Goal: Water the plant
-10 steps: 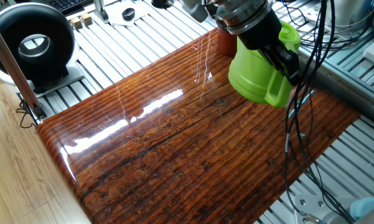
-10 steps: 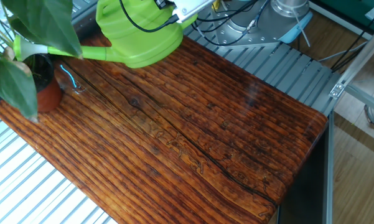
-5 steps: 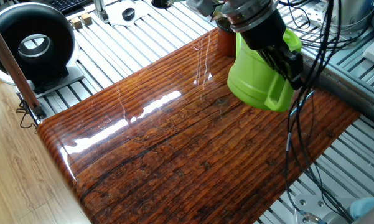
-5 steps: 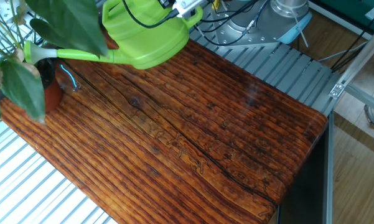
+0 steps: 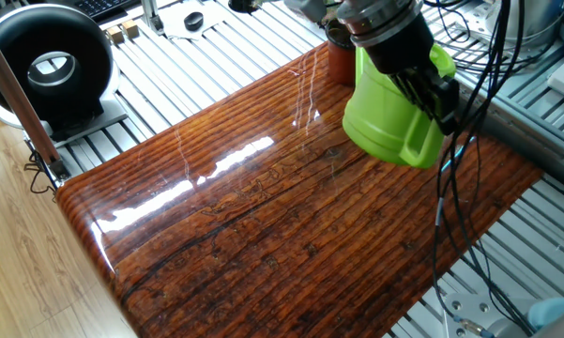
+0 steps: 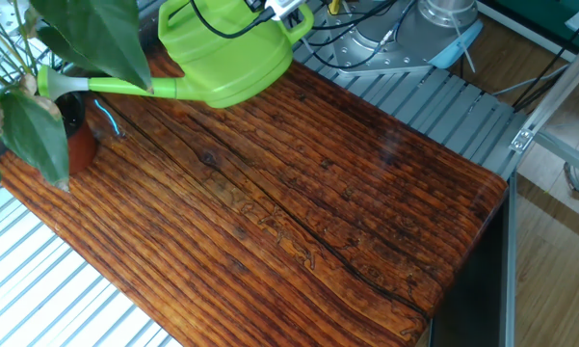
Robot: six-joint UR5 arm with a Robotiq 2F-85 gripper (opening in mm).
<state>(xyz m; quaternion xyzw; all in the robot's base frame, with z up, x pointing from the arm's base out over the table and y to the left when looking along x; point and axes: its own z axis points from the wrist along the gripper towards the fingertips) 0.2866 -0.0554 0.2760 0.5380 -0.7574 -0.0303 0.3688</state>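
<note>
The plant [image 6: 72, 39] stands at the table's far left corner, with broad dark green leaves over a terracotta pot [image 6: 80, 146]. In one fixed view only the pot [image 5: 339, 62] shows, behind the can. My gripper [image 5: 430, 86] is shut on the handle of a lime-green watering can [image 5: 390, 111], held well above the table. In the other fixed view the watering can [image 6: 233, 56] is tilted and its long spout [image 6: 106, 86] reaches over the pot's rim under a leaf. Only a bit of the gripper [image 6: 281, 9] shows at the top edge there. No water is visible.
A black ring-shaped device [image 5: 50, 64] sits off the table's left end, with small wooden blocks [image 5: 122, 32] behind it. Black cables [image 5: 460, 160] hang from the arm over the table's right side. A thin blue wire [image 6: 107, 118] lies beside the pot. Aluminium slats [image 6: 434, 106] surround the wooden table [image 5: 263, 225].
Over the last second the can moved a little away from the plant, its spout tip staying over the pot. Since half a second ago almost nothing has moved.
</note>
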